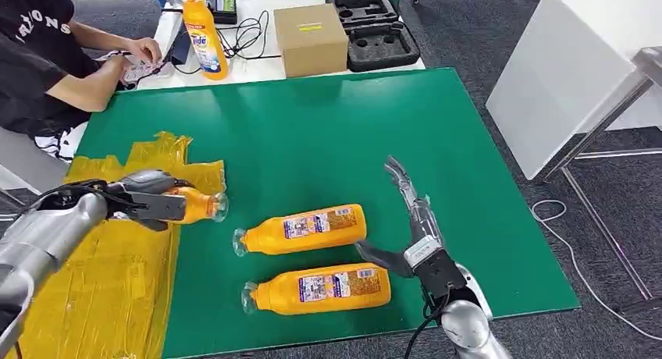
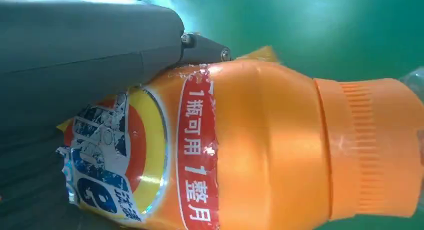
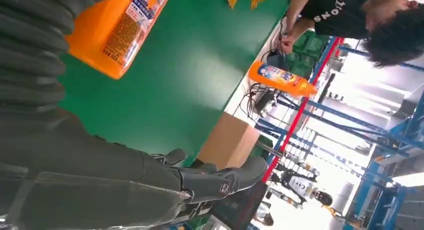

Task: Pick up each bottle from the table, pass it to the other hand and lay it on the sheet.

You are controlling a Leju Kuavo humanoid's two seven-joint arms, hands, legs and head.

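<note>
On my far left a person [image 1: 39, 58] in a black shirt sits at the bench corner, hands busy at a white side bench [image 1: 250, 66]. Below that, my left hand [image 1: 144, 197] grasps an orange bottle [image 1: 197, 205] around its body, holding it on its side at the inner edge of the crumpled yellow sheet [image 1: 117, 273], clear cap pointing toward the middle of the green bench [image 1: 312, 133]. In the left wrist view the held bottle's label sits right against the thumb, the ribbed orange collar away from it.

Moving right, two more orange bottles lie on their sides on the green surface, roughly parallel, caps toward the sheet: the farther bottle [image 1: 304, 229] and the nearer bottle [image 1: 322, 287], close together but apart. An upright orange detergent bottle [image 1: 204, 35], a cardboard box [image 1: 311, 39] and a black foam tray [image 1: 376, 31] stand on the white side bench beyond.

Further right, my right hand [image 1: 410, 226] is released and holds nothing, fingers stretched forward over the green bench, thumb spread toward the base ends of the two lying bottles, just beside them. I cannot tell whether the thumb touches either. The right wrist view shows its dark fingers extended above the green surface.

At the far right stands a white table [image 1: 578, 70] with a cable [image 1: 562, 234] on the grey floor.
</note>
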